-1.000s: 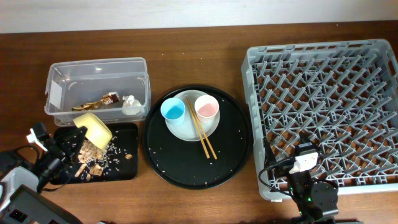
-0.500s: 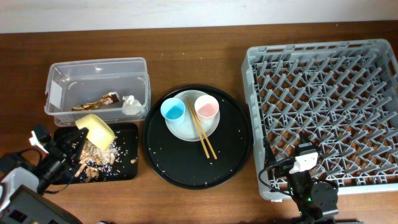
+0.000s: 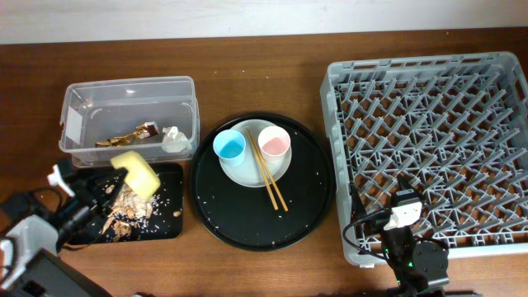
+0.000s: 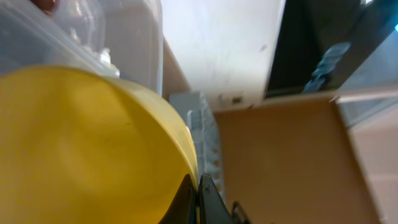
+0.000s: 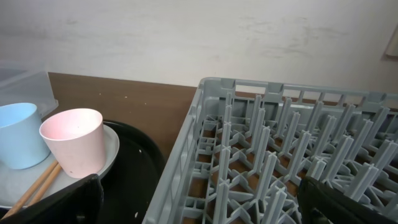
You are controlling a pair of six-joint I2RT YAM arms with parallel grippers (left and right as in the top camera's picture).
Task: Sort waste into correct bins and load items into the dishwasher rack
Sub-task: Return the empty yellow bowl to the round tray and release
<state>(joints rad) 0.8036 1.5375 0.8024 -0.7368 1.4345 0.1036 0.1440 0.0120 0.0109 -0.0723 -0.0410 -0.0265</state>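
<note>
dishwasher rack [image 3: 429, 140] 3 o'clk, bare | black tray [image 3: 172, 183] 8 o'clk w/ food scraps [image 3: 120, 213] | yellow bowl [image 3: 136, 172] tipped over it, L gripper [image 4: 198, 196] clamped on rim | R gripper [image 5: 199, 208] wide, idle | step prob scrap dump; nxt: bowl→rack

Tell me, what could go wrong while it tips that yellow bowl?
The bowl hangs tilted near the flat tray's edge beside the clear box, so scraps might land on the table or in the wrong bin. The left gripper seems to pinch only the bowl's thin rim, so it could slip.
</note>
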